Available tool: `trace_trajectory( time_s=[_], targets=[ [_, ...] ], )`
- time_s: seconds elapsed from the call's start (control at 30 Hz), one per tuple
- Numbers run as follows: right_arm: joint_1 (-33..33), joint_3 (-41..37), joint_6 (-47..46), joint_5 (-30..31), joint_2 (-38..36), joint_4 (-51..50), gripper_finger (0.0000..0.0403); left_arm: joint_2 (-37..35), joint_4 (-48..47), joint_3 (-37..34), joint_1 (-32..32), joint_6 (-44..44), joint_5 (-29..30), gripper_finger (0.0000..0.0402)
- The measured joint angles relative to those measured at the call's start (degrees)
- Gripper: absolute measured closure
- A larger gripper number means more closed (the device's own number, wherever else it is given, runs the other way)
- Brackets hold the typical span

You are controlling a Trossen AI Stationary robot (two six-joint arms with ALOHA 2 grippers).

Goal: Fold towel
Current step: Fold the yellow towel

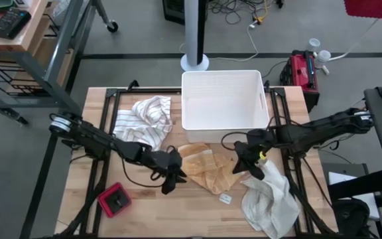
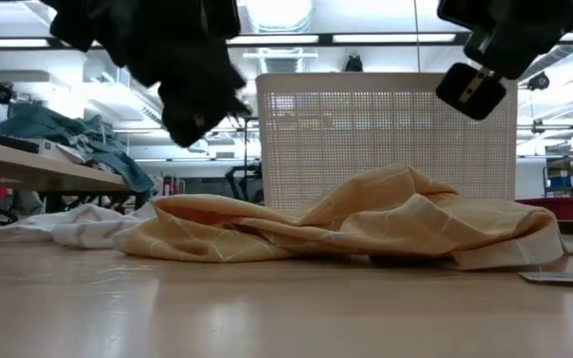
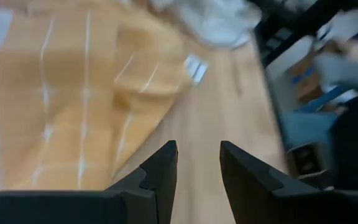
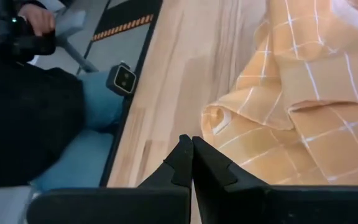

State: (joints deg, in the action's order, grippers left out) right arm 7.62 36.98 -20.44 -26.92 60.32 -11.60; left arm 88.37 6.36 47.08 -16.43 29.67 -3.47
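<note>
An orange towel with white grid lines [image 1: 207, 169] lies crumpled on the wooden table, in front of a white basket [image 1: 224, 99]. In the low view the towel [image 2: 366, 224] forms a low heap of folds. My left gripper [image 1: 174, 176] hovers open at the towel's left edge, and nothing is between its fingers [image 3: 197, 152]. My right gripper [image 1: 254, 166] hangs shut above the towel's right edge. In the right wrist view its closed tips [image 4: 191, 142] point at the bare wood beside a towel fold [image 4: 291, 93].
A striped white cloth [image 1: 144, 119] lies at the far left, and a white cloth [image 1: 270, 199] lies at the near right. A red box [image 1: 115, 199] sits near left. A small white tag [image 1: 225, 198] lies by the towel. A person [image 4: 30, 118] is beside the table edge.
</note>
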Motion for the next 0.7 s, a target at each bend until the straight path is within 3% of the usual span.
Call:
trace_trajectory(
  time_s=[0.3, 0.7],
  targets=[
    [0.0, 4.1, 1.5, 0.0, 6.1, 3.5, 0.0403, 1.1, -7.8, 1.1, 0.0, -3.8, 6.9, 0.0288],
    [0.0, 13.0, -3.0, 0.0, 18.4, 6.0, 0.0403, 0.7, -7.9, 0.8, -0.6, -6.7, 7.0, 0.0288]
  ],
)
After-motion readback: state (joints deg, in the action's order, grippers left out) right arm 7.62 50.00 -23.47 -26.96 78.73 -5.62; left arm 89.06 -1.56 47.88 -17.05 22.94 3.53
